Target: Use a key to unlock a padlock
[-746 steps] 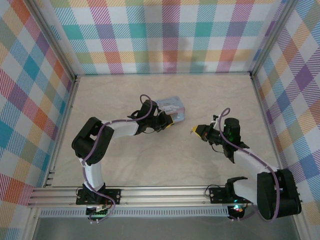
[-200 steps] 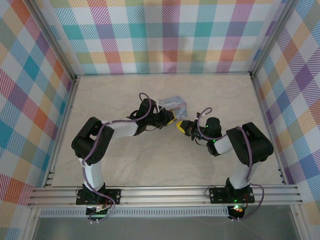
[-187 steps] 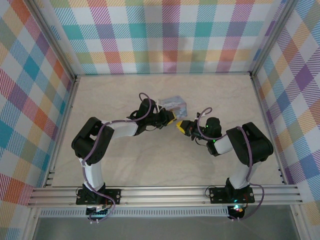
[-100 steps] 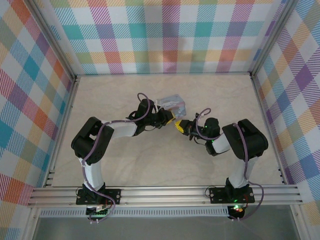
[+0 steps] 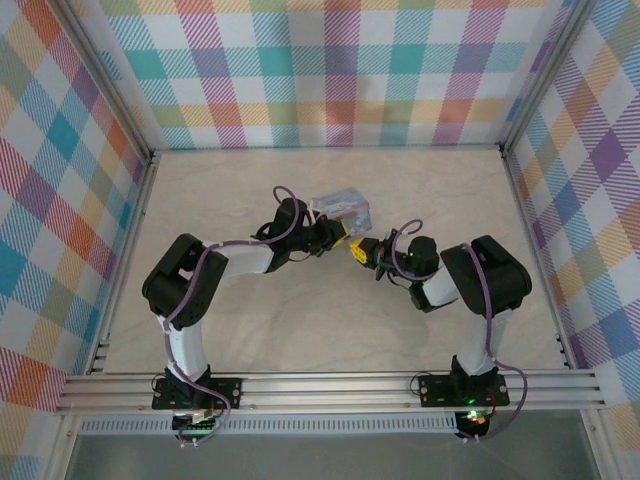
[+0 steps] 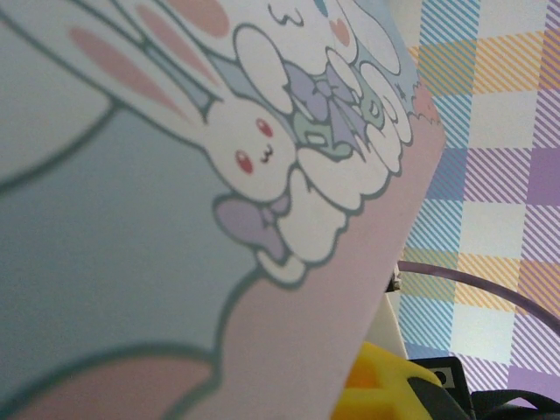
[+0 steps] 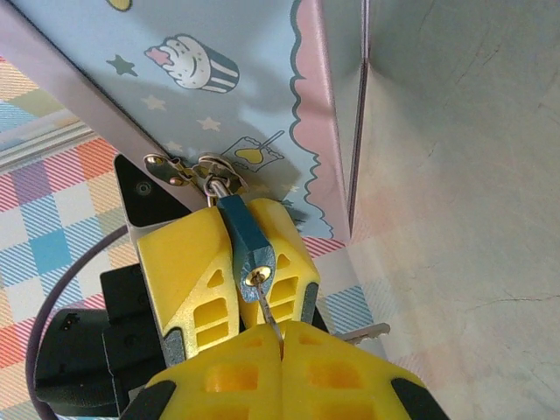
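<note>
Near the centre of the right wrist view, the left gripper (image 7: 238, 262) is pinching the padlock (image 7: 248, 247), which is hanging at the lower edge of the tin box (image 7: 219, 87). At the bottom edge, the right gripper (image 7: 282, 346) is gripping the key (image 7: 268, 311) tightly, and the key's tip is sitting in the keyhole.

The padlock (image 7: 248, 245) hangs on the tin box (image 7: 219, 96) — key (image 7: 272, 325) in its keyhole.

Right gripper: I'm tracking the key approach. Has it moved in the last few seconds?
Yes. The right gripper moved left across the table, toward the tin box.
</note>
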`<action>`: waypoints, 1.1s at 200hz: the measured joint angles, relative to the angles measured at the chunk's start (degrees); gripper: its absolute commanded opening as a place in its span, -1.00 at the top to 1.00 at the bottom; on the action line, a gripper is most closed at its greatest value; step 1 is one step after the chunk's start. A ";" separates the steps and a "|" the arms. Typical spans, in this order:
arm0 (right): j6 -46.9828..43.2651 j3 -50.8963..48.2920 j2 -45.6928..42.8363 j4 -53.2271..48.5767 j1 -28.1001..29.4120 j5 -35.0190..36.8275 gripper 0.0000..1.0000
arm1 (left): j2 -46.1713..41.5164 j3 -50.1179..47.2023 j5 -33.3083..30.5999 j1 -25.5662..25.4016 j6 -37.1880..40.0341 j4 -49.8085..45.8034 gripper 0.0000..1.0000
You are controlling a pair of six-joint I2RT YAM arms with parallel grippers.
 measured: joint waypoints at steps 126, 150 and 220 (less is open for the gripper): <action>8.09 4.02 2.97 0.42 0.00 -1.99 1.00 | -0.28 -0.35 -1.33 0.81 -0.17 1.90 0.90; 8.33 4.61 3.04 0.07 0.00 -2.21 1.00 | -0.42 -0.39 -1.53 0.92 -0.24 1.92 0.90; -6.78 6.29 -5.29 -16.20 -0.07 -2.23 1.00 | -1.31 -0.39 0.15 0.92 -1.01 1.92 0.91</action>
